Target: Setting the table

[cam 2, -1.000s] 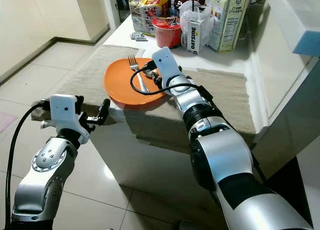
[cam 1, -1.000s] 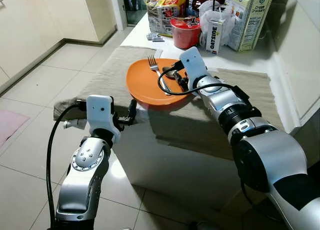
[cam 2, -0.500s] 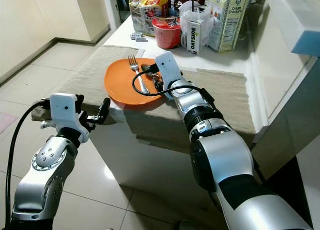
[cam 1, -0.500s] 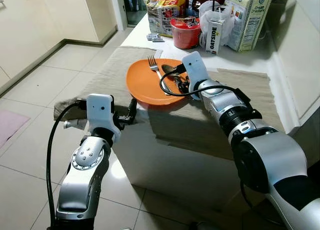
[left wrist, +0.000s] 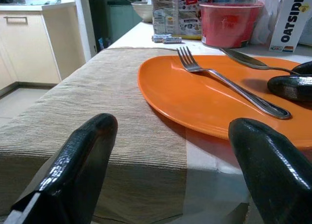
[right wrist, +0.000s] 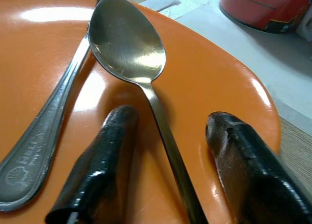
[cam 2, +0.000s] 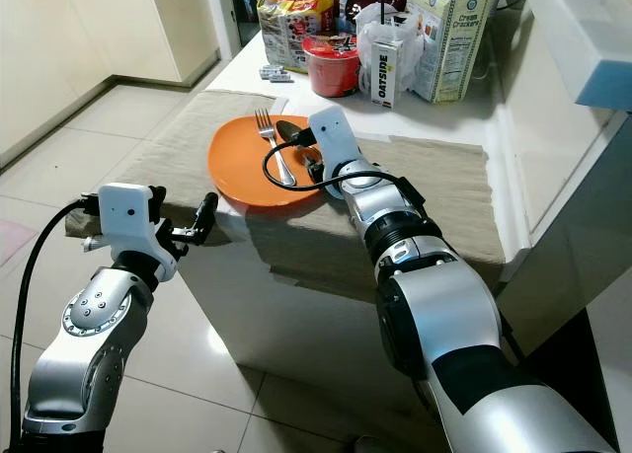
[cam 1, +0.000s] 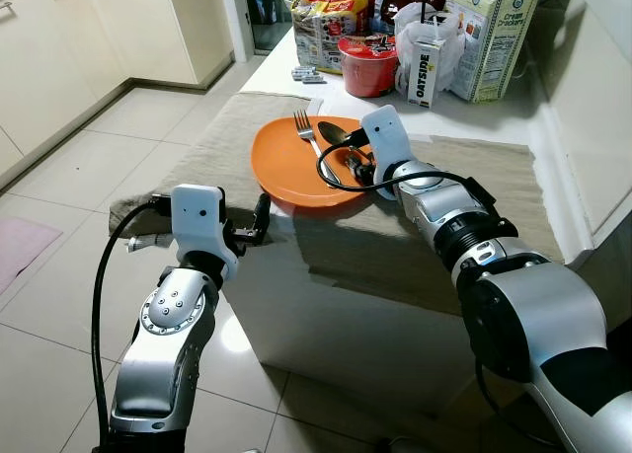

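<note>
Glossy pale floor tiles (cam 1: 59,275) reflect overhead light left of and below the left gripper (cam 1: 259,219). Cream cabinet doors (cam 1: 69,48) line the wall far to its left. A white countertop (cam 2: 464,117) extends beyond the right gripper (cam 2: 314,165), toward a dark doorway (cam 1: 265,9).

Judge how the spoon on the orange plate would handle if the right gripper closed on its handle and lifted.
The spoon looks like polished metal, so probably stiff. Its thin, glossy handle could slip or twist between the right gripper fingers, now open either side of it. Lying on the smooth plate beside the fork, it may skid if nudged.
</note>
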Robot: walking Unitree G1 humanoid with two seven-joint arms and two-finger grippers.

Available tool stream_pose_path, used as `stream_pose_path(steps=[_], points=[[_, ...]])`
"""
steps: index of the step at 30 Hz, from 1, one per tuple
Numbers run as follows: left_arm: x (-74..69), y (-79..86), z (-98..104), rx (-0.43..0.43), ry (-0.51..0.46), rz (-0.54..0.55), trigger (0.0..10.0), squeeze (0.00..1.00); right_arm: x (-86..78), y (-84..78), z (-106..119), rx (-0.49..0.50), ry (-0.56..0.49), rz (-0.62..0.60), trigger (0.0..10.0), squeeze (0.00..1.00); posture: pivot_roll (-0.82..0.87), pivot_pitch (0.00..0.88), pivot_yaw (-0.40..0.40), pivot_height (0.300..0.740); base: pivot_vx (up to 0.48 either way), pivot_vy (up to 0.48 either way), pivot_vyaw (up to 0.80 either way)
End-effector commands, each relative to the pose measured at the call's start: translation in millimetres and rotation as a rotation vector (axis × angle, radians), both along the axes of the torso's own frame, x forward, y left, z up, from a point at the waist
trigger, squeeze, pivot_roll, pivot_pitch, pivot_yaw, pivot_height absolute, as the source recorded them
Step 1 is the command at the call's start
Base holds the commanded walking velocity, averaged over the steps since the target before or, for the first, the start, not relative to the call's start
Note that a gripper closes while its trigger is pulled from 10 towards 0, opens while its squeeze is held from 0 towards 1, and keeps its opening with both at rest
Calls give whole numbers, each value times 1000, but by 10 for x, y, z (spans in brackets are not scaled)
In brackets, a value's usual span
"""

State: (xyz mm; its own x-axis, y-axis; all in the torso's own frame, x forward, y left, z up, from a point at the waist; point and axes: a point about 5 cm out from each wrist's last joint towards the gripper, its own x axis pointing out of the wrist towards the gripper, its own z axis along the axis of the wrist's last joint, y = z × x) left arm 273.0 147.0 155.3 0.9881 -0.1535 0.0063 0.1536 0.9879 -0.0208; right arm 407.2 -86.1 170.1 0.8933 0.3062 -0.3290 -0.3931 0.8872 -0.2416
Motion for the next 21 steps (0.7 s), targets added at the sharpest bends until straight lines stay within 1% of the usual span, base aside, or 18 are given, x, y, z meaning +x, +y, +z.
stream_pose_path(steps=[1,21], points=[[8,16,-8,12,12,-5,10000,0,-42,-5,-124,2,47,3,0,0,-52,43,86,740,0,0,0],[8,8,-14,13,14,-8,10000,0,-40,-8,-115,45,35,1,0,0,-54,46,88,740,0,0,0]])
